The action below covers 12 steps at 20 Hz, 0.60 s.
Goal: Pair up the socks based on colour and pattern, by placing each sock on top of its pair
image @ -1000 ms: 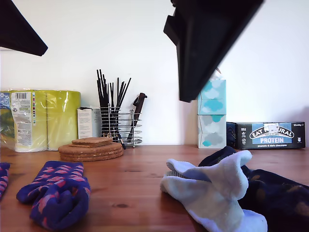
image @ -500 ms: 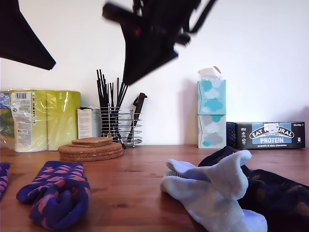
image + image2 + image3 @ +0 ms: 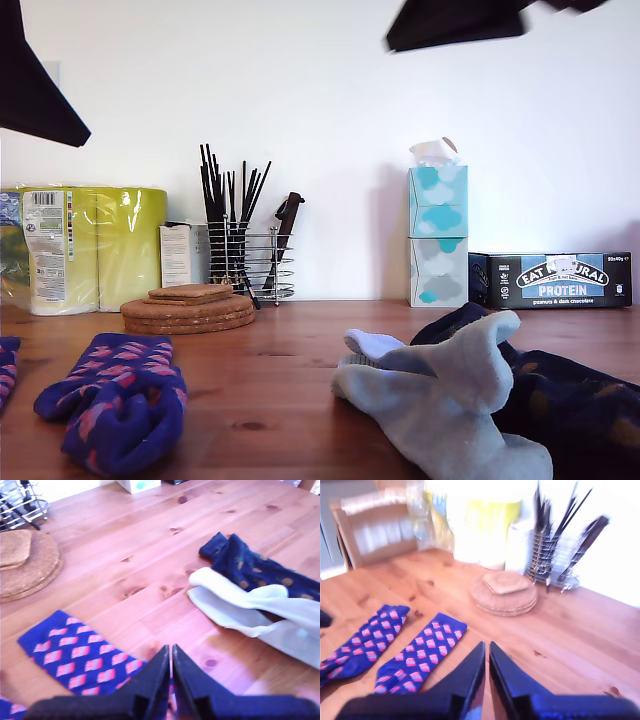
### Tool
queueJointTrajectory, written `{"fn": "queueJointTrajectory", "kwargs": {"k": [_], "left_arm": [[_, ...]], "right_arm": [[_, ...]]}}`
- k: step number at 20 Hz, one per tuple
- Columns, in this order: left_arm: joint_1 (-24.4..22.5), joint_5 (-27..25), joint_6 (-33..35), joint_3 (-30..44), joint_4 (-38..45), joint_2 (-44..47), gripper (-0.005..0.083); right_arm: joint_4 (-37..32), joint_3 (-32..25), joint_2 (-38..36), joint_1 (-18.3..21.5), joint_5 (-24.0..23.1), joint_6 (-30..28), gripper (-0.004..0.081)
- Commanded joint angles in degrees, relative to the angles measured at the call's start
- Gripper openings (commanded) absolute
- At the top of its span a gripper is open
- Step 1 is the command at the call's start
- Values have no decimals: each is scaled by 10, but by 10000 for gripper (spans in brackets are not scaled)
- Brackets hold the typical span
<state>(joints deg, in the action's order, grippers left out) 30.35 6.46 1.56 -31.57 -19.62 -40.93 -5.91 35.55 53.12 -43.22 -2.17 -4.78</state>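
Two blue-purple socks with pink diamonds (image 3: 420, 652) (image 3: 365, 637) lie flat side by side on the wooden table. One of them (image 3: 120, 400) is at the exterior view's lower left, and another one's tip (image 3: 5, 365) shows at that view's left edge. A pale blue sock (image 3: 440, 400) (image 3: 260, 610) is crumpled over a dark navy sock with orange spots (image 3: 570, 400) (image 3: 255, 570) at the exterior view's lower right. My first gripper (image 3: 171, 652) and my second gripper (image 3: 487, 652) hang above the table, both shut and empty.
At the back stand a stack of cork coasters (image 3: 190, 308), a wire rack of black utensils (image 3: 245, 255), yellow paper rolls (image 3: 90, 245), stacked tissue boxes (image 3: 438, 235) and a protein bar box (image 3: 560, 280). Dark arms (image 3: 460, 20) (image 3: 35, 90) hang at the exterior view's top.
The dark arm high in the exterior view swung from the middle up to the top right corner. The pale blue sock now looks greyer. The socks have not moved.
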Motion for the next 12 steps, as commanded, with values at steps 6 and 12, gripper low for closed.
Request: {"fn": "queueJointTrajectory", "kwargs": {"k": [6,12], "left_arm": [[-36,8,42,12,69,-146,-20],[-68,47,76,-21,104,-323,-20]], "right_arm": [[125,-54,-178,-8,-10,-10,-13],[363,-44,-255,-11,94,36,-13]]}}
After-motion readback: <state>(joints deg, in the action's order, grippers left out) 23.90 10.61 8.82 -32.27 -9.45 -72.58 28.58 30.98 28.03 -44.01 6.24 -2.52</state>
